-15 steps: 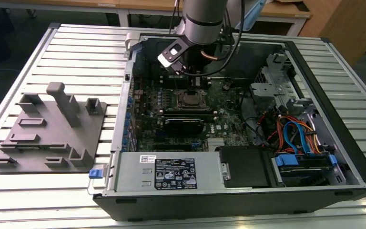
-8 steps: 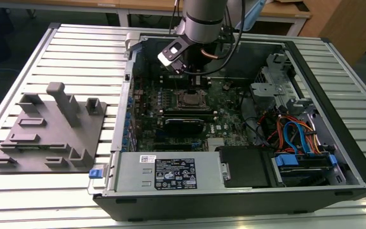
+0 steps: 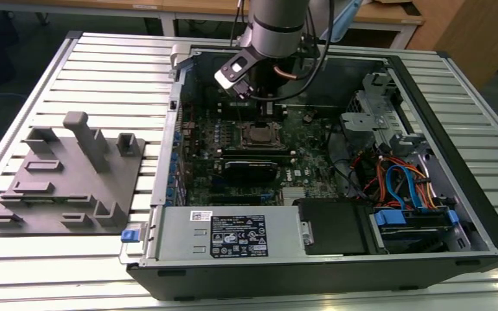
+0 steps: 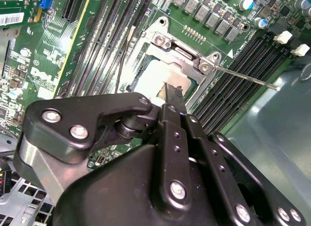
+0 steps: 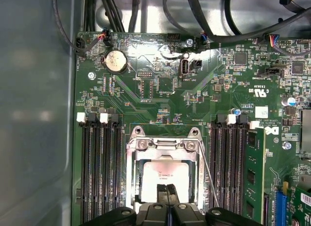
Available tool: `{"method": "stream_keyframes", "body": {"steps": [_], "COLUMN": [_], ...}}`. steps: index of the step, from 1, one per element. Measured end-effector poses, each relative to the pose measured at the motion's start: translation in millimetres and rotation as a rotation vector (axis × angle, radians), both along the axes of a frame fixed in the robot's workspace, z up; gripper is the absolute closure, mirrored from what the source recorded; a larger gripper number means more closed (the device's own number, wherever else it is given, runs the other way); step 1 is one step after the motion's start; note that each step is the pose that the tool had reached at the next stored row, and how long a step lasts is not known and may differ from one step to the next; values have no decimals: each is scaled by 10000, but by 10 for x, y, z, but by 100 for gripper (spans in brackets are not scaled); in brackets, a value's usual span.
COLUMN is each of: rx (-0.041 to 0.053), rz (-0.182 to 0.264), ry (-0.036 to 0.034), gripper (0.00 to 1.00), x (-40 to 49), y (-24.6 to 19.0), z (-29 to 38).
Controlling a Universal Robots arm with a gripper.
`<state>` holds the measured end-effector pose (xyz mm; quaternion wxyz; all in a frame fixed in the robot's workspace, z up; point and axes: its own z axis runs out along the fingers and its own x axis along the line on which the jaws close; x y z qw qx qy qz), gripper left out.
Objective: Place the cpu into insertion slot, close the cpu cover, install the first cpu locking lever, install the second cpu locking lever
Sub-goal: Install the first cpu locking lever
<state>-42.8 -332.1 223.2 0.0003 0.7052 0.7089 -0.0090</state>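
The cpu (image 5: pixel 165 175) lies flat in the insertion slot, its pale metal top showing through the window of the cpu cover (image 5: pixel 163 144). The silvery cover (image 4: pixel 167 41) is down over the chip (image 4: pixel 153 78), and together they hide the slot. My gripper (image 5: pixel 166 191) hangs just above the near edge of the cpu with its two black fingertips (image 4: pixel 173 94) pressed together, holding nothing. A thin wire locking lever (image 5: pixel 207 172) runs along one side of the socket and angles out over the memory slots (image 4: pixel 245 76). In the exterior view the arm (image 3: pixel 271 39) reaches down into the computer case over the socket (image 3: pixel 256 135).
Black memory slots (image 5: pixel 99 177) flank the socket, with a green module (image 5: pixel 252 177) in one. A coin battery (image 5: pixel 115 61) and cables (image 5: pixel 228 39) lie beyond. The case wall (image 5: pixel 34 114) stands close by. A grey fixture tray (image 3: pixel 67 184) sits at the exterior view's left.
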Motion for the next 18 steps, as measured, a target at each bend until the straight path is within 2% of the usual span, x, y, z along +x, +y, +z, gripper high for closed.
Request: {"method": "stream_keyframes", "body": {"steps": [18], "rx": [1], "rz": [0], "ry": [-1], "gripper": [90], "x": [0], "y": [0], "z": [88]}}
